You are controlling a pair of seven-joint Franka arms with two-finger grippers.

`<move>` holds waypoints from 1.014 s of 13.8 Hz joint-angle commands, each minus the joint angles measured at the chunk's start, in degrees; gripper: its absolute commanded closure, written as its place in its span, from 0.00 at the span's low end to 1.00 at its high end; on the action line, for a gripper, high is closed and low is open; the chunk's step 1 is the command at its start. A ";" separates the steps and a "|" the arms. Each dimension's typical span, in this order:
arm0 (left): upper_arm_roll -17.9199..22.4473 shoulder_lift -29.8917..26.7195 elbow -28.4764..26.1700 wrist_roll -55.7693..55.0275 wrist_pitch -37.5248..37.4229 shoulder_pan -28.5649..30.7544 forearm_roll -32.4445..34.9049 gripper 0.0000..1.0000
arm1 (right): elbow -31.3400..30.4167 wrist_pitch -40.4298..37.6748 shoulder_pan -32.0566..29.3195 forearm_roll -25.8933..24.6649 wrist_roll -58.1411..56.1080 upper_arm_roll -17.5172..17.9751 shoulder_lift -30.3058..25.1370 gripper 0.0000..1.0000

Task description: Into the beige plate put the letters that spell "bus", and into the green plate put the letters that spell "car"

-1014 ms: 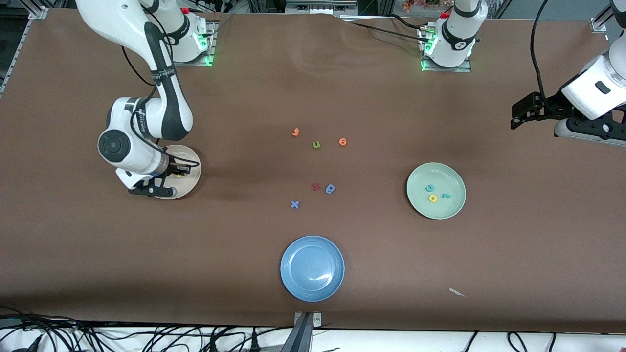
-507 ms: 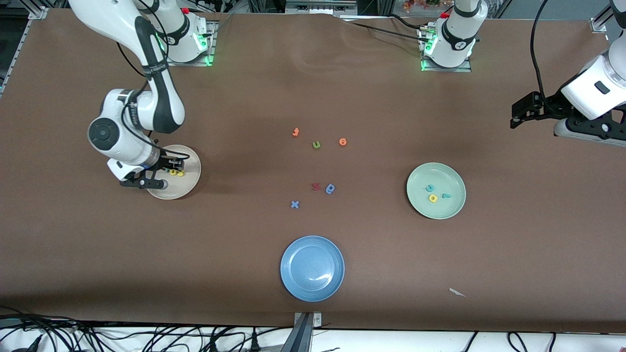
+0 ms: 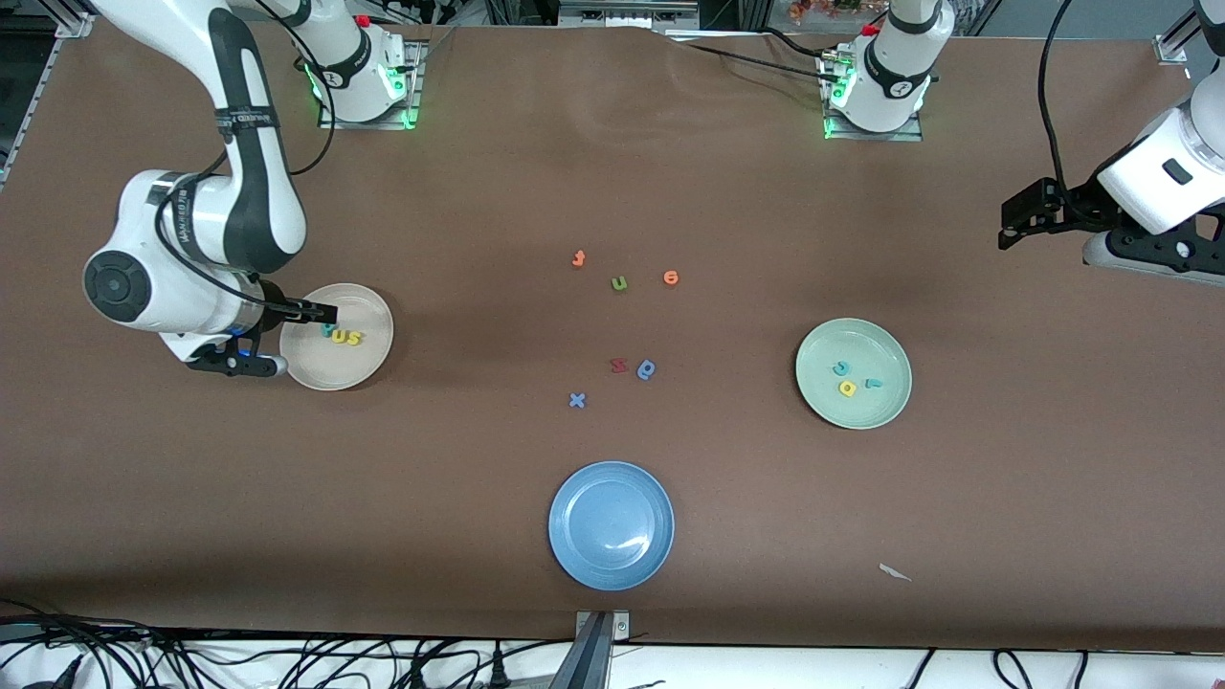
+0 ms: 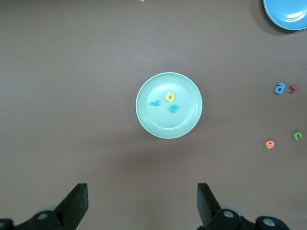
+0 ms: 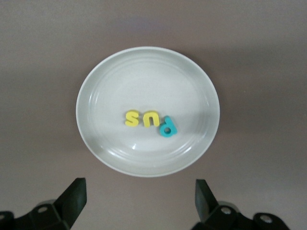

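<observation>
Lying in the beige plate [image 5: 96, 139] near the tabletop's right-arm end: teal b [image 5: 168, 126], yellow u [image 5: 150, 119], yellow s [image 5: 131, 118]. Right gripper [image 5: 139, 201] hangs over it, released; left gripper [image 4: 142, 203], spread empty, waits above the green plate [image 4: 187, 120] holding c, a, r.

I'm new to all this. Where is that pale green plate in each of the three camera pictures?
Front view: the green plate sits toward the left arm's end of the table, holding three small letters.
Left wrist view: it shows near the middle, same three letters in it.
Right wrist view: not in it.
Shared landmark: the blue plate.
</observation>
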 commanded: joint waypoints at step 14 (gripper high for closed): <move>-0.15 -0.04 1.11 0.01 -1.17 0.00 1.20 0.00 | 11.28 -20.84 -29.09 -13.19 4.96 31.09 -15.84 0.00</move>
